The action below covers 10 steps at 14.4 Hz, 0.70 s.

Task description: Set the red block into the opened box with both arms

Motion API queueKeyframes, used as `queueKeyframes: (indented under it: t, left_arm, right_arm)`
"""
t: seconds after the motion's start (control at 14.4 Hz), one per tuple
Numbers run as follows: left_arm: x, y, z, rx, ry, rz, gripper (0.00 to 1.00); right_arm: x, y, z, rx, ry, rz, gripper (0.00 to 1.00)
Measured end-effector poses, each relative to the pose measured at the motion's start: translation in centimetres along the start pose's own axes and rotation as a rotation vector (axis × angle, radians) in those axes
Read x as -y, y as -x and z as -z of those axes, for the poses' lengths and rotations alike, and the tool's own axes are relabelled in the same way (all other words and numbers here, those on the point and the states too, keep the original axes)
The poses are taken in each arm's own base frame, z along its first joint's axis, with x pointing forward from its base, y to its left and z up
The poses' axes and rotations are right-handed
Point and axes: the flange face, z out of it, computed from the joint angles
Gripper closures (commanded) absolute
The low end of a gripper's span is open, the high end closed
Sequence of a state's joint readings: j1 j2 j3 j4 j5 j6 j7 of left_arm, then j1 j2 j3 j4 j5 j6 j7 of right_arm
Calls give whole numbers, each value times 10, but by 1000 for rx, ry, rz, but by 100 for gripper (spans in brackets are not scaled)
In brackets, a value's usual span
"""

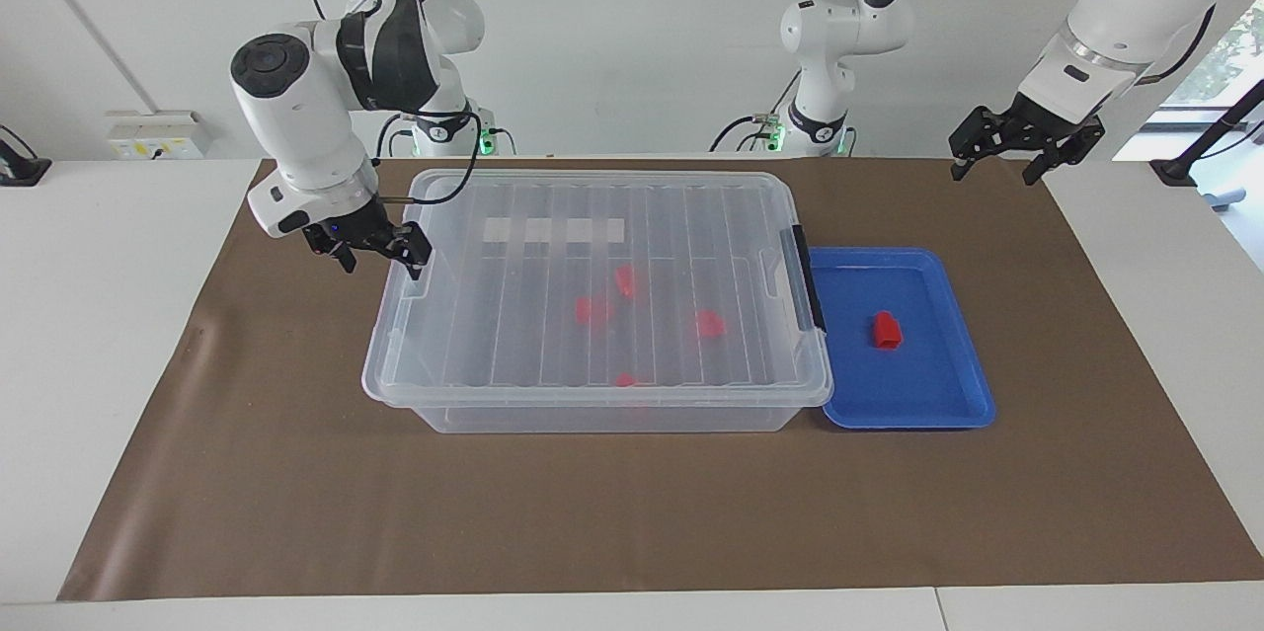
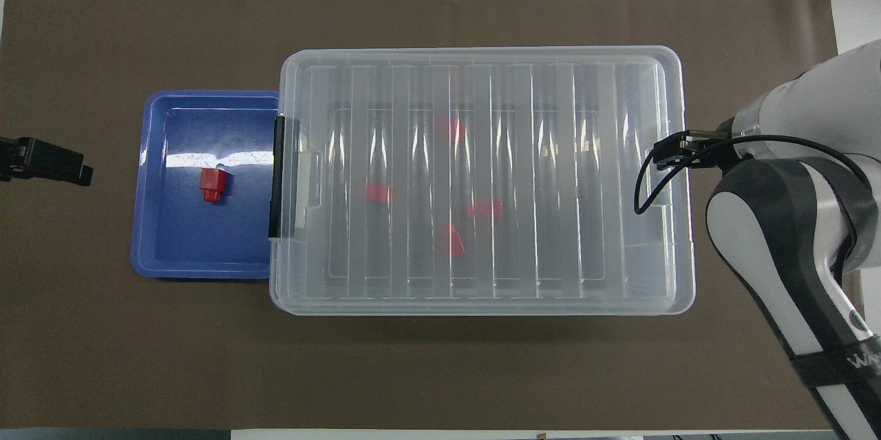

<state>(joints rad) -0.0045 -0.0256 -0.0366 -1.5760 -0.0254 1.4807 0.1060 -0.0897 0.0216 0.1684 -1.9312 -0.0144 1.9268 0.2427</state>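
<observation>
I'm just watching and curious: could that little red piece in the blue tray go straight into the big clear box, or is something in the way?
Yes: the ribbed lid is on the box, covering it. The red block lies in the blue tray beside it. The open right gripper is at the lid's end away from the tray; the open left gripper waits, off past the tray.

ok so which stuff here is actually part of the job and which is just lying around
Job: red block in the blue tray; lidded box; right gripper at the box's end; left gripper, waiting.
Lying about: brown mat; red pieces already inside the box.
</observation>
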Motion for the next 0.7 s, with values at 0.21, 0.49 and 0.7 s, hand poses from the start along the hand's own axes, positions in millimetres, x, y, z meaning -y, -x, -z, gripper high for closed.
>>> queueKeyframes:
  t: [0.21, 0.49, 0.7]
  left_arm:
    - [0, 0, 0, 0, 0, 0, 0]
    - [0, 0, -1, 3, 0, 0, 0]
    - [-1, -3, -9, -22, -3, -2, 0]
  right_arm:
    - [-1, 2, -8, 5, 1, 21, 0]
    - [-12, 1, -17, 15, 2, 41, 0]
    - [-15, 1, -20, 8, 1, 46, 0]
